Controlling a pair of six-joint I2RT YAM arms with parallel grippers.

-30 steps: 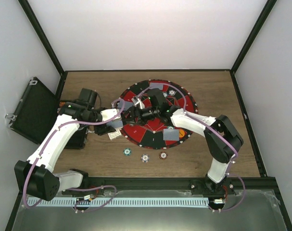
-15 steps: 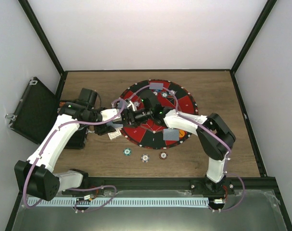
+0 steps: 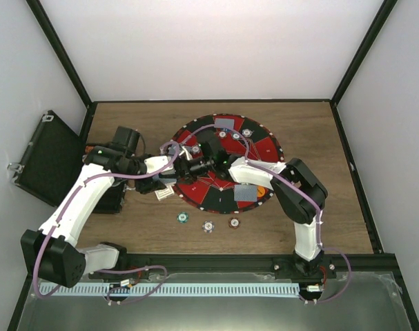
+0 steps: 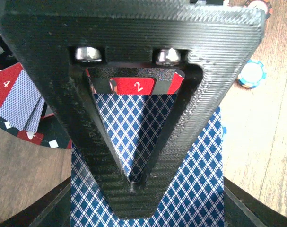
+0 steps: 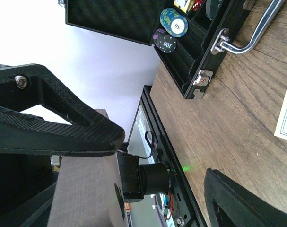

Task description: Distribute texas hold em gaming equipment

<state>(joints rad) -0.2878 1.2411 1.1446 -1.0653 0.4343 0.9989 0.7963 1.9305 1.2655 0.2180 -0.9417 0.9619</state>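
Three poker chips (image 3: 208,226) lie on the counter (image 3: 319,221), nearest the arms. Beyond them, the left gripper (image 3: 170,178) pinches a card deck (image 4: 148,189) in its jaws at the left edge of the round mat (image 3: 264,148). The right gripper (image 3: 186,167) has swung across the mat to meet it, jaws spread but narrowing, likely to draw a card.

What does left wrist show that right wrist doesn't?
Left wrist only: the red-and-black mat beneath, dealt cards on its segment marked 4, and a blue chip on the wood.
Right wrist only: the open black case with its metal latch and handle, a green chip marked 50 inside.
Both: the left end effector shut on blue diamond-backed playing cards, the right end effector open, and the wooden table.
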